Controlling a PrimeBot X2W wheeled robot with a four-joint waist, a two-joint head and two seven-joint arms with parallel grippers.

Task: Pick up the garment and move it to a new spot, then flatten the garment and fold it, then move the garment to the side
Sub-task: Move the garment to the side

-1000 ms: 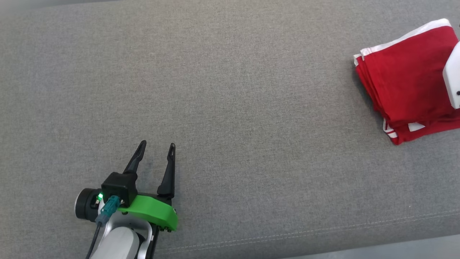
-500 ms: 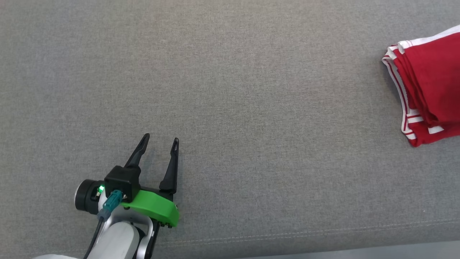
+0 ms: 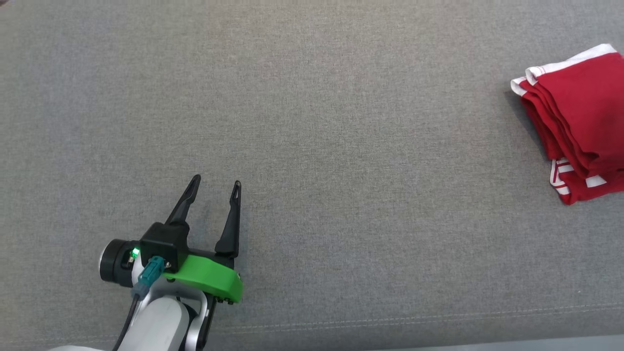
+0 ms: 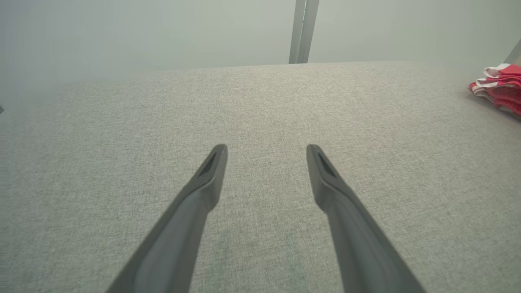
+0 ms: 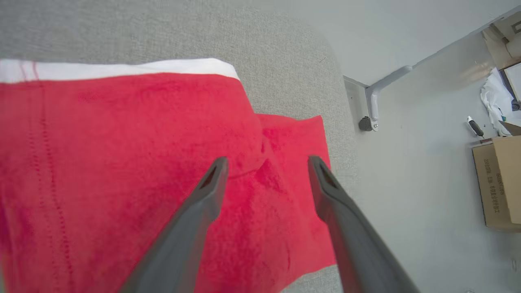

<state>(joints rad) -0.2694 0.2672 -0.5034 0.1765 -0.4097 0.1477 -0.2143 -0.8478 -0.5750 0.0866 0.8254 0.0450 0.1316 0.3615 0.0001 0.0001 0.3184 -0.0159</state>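
Grey fabric-covered table (image 3: 341,146) seen from above, with a stitched seam (image 3: 390,319) along its near edge. Toward the near-left corner, left gripper (image 3: 215,181): stood with both long dark fingers spread wide, held nothing, pointed across bare grey weave. At the right edge, close by a rounded corner, garment (image 3: 580,107): lay folded into a thick stack, red with white trim and thin white stripes at the hems, partly cut off by the side of the head view. Directly over it in the right wrist view, right gripper (image 5: 267,160): hung with fingers wide apart, gripped nothing, with red cloth between and beneath them; could not tell whether the tips touched the cloth.

Looked soft, light and limp, with a slightly fleecy nap. Probably not slippery, certainly not fragile, yet likely to sag and shed its folds if lifted by a single layer. Best taken, on this reading, at the thick folded edge facing the table's middle, pinching all layers at once.

Found no brand, label or lettering on the garment. Beyond the table's right edge, over a pale floor, white table leg (image 5: 378,93) and cardboard box (image 5: 498,183): bore a line of dark print, too small to read.
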